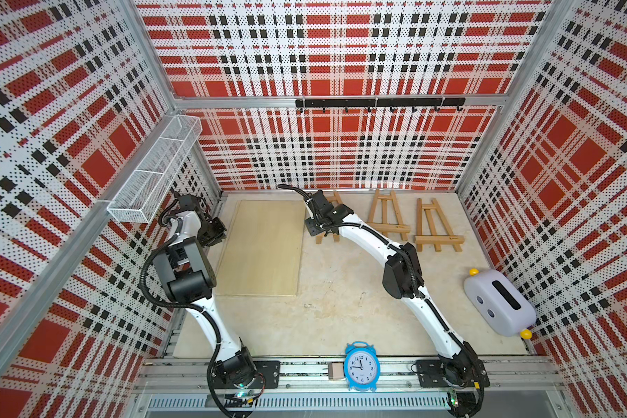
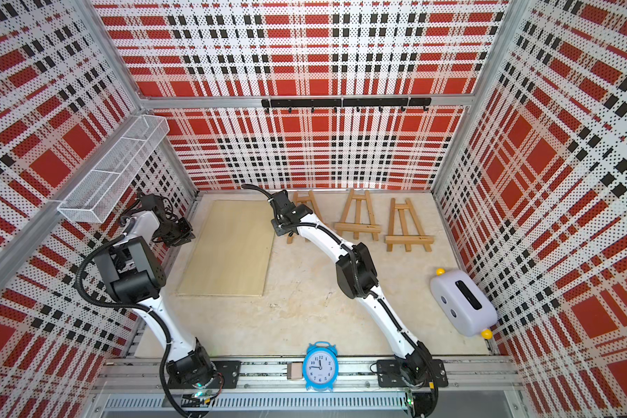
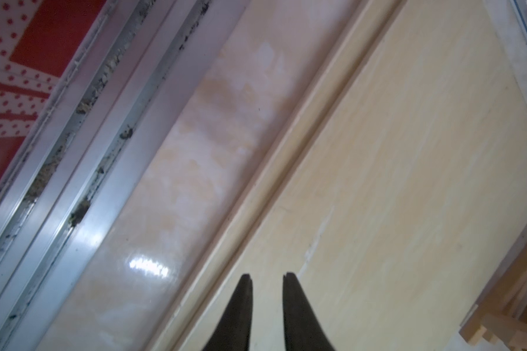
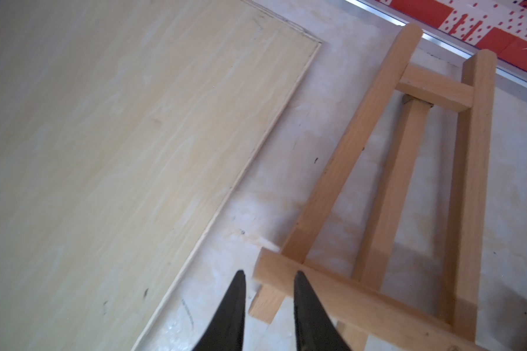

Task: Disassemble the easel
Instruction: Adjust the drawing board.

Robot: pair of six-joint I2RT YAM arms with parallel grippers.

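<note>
Three wooden easels lie flat along the back of the table in both top views: a left one (image 1: 335,198), a middle one (image 1: 388,217) and a right one (image 1: 437,228). My right gripper (image 1: 314,227) hovers over the left easel (image 4: 393,182). Its jaws (image 4: 270,273) stand narrowly open over the end of the bottom crossbar (image 4: 332,291), with table showing between one finger and the bar. A pale wooden board (image 1: 265,249) lies flat left of the easels. My left gripper (image 3: 266,276) is narrowly open and empty above the board's left edge (image 3: 256,218).
A white toaster-shaped toy (image 1: 500,304) lies at the right wall. A blue alarm clock (image 1: 362,367) stands on the front rail. A wire basket (image 1: 156,166) hangs on the left wall and a black hook rail (image 1: 377,103) on the back wall.
</note>
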